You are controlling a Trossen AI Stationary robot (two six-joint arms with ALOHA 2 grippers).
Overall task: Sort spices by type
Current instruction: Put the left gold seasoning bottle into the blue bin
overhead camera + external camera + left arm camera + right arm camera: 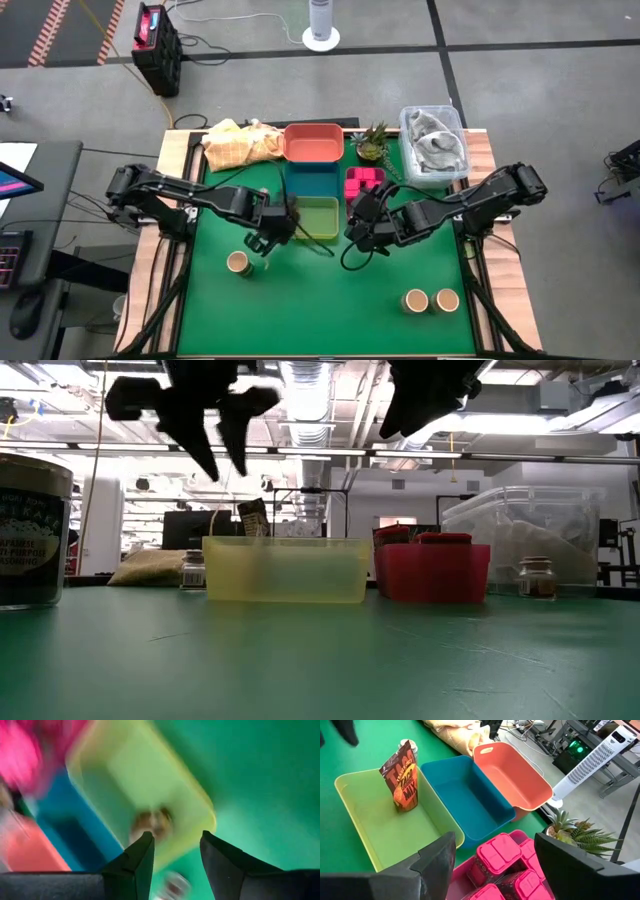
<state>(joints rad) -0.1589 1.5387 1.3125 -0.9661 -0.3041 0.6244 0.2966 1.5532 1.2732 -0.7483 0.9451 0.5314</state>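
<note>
spices lie scattered over the green felt table (330, 300); largest first, the yellow-green rectangular plastic tray (375, 825) holds one brown taco-mix packet (404, 776) upright against its wall, seemingly the start of one group; beside it the blue tray (465, 795) and the salmon tray (512, 770) look bare; the bright pink lidded boxes (500, 852) crowd the pink tray; three round tan-topped jars (238, 262) wait unsorted; the left gripper (175, 865) hangs spread over the yellow-green tray's rim; the right gripper (495, 865), fingers apart, hovers above the pink boxes
</note>
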